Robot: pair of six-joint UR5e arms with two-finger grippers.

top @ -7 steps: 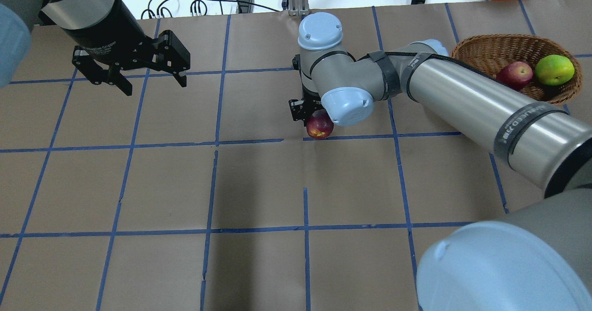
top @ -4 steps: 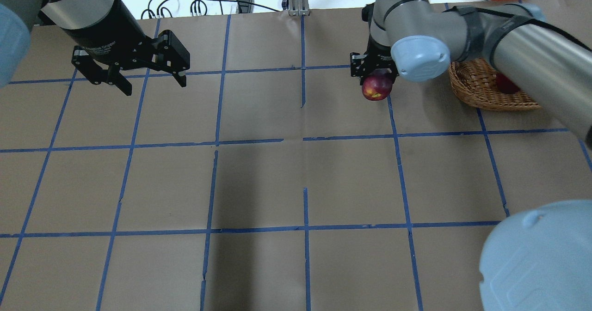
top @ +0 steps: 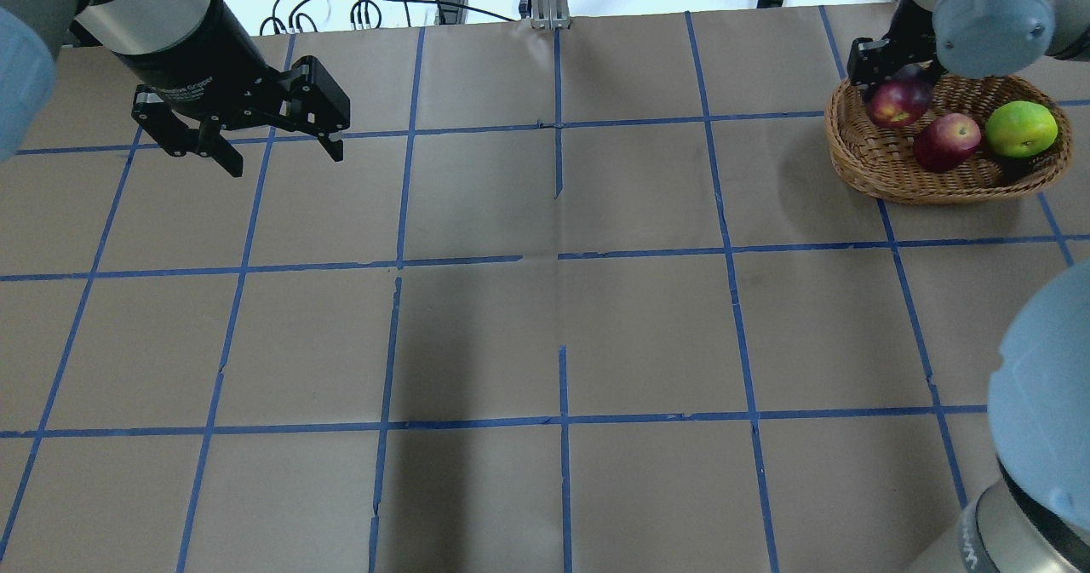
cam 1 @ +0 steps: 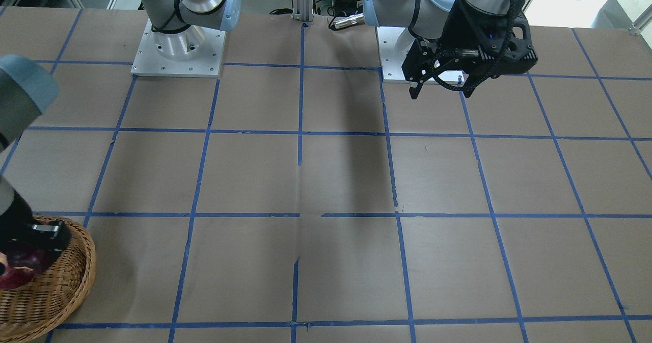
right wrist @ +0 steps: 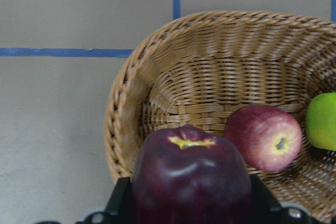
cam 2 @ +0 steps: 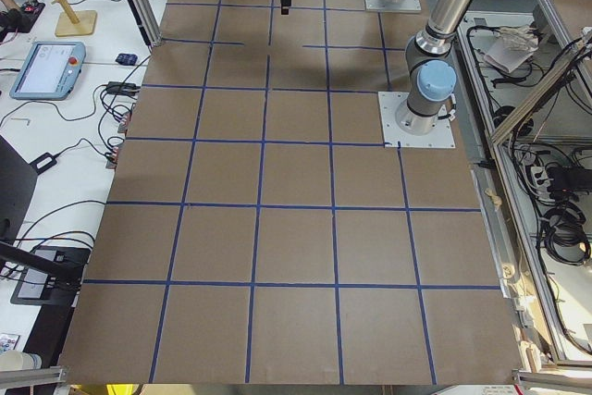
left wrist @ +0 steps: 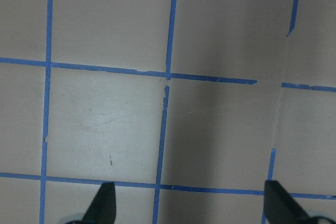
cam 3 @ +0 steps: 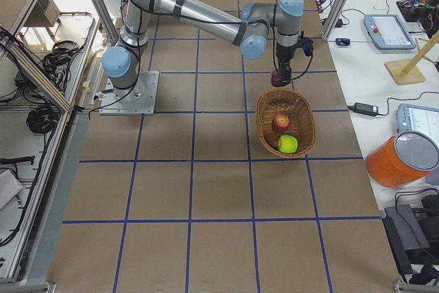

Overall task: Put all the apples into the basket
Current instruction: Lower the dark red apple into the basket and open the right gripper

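Overhead and wrist views, apple-collecting task. The basket [top: 860,169] stands at about 2 o'clock on the table [top: 553,335]. Two apples lie in it: the red apple [top: 947,140] near the middle and the green apple [top: 1021,128] toward 3 o'clock of the bowl. The third, the maroon apple [top: 898,101], is clamped in the right gripper [top: 892,79] over the basket's 10 o'clock end. The wrist view shows a jaw against each flank of the fruit. The fruit does not touch the wicker. The left gripper [top: 285,157] hangs at 10 o'clock over the table, its jaws spread wide and empty. Handling, as judged: an apple is firm and fairly heavy for its size. Its waxy, rounded skin can slip under a narrow pad, and it bruises if dropped or squeezed hard. The soundest hold is across the widest girth, which is where the jaws appear to sit. Release is best made low inside the bowl, clear of the red apple at its 4 o'clock side.
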